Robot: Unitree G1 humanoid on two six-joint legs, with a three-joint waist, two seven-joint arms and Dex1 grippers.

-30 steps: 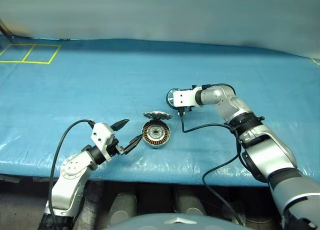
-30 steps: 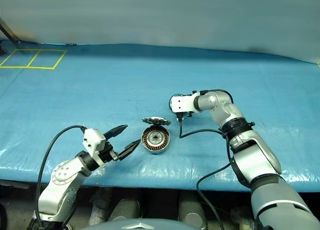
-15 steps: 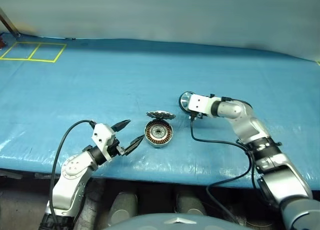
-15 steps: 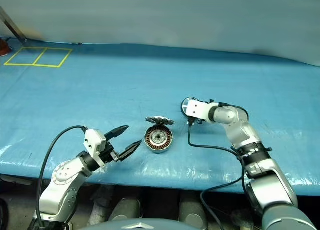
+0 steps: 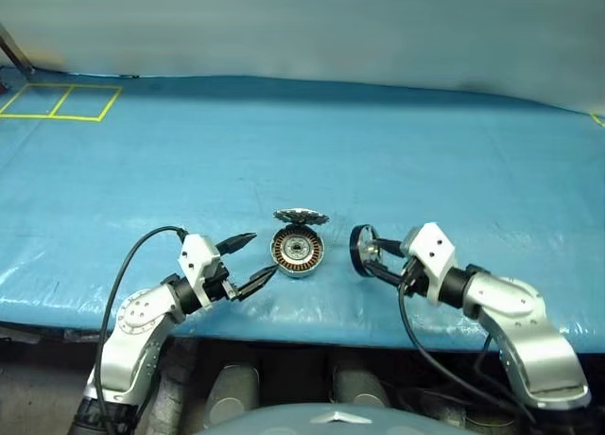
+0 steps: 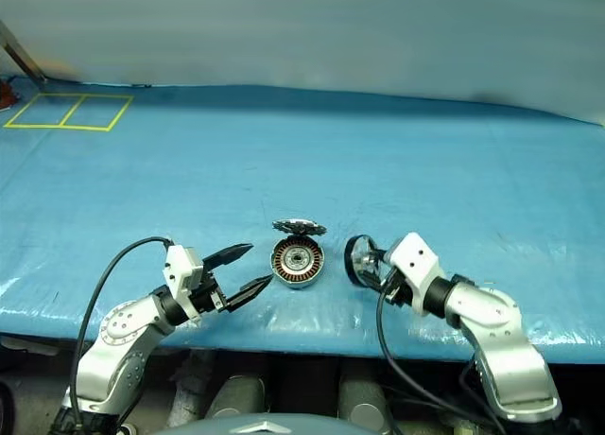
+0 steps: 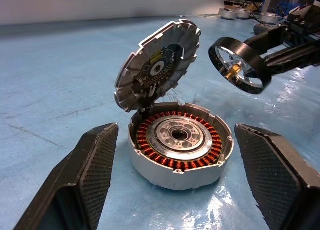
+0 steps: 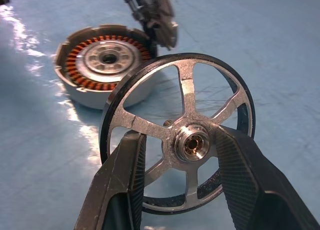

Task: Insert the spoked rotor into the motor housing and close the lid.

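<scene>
The motor housing (image 5: 298, 252), a round silver cup with copper windings, sits on the blue table near its front edge. Its lid (image 5: 301, 217) stands open, tilted up from the far rim. My right gripper (image 5: 372, 261) is part open on the spoked rotor (image 8: 182, 135), its fingers (image 8: 239, 180) set apart on either side of the central hub. It holds the rotor (image 5: 360, 250) on edge, just right of the housing and slightly above the table. My left gripper (image 5: 263, 253) is open just left of the housing, and its fingers (image 7: 87, 177) flank the cup without touching it.
The blue tarp-covered table (image 5: 425, 151) stretches far back with free room. Its front edge (image 5: 312, 323) runs just below both grippers. Yellow taped squares (image 5: 57, 102) mark the far left corner. A black cable (image 5: 416, 336) hangs from the right wrist.
The right arm has drawn back toward the table's front edge with the rotor, from behind and right of the housing to right beside it, and rolled its wrist. The left gripper stayed put.
</scene>
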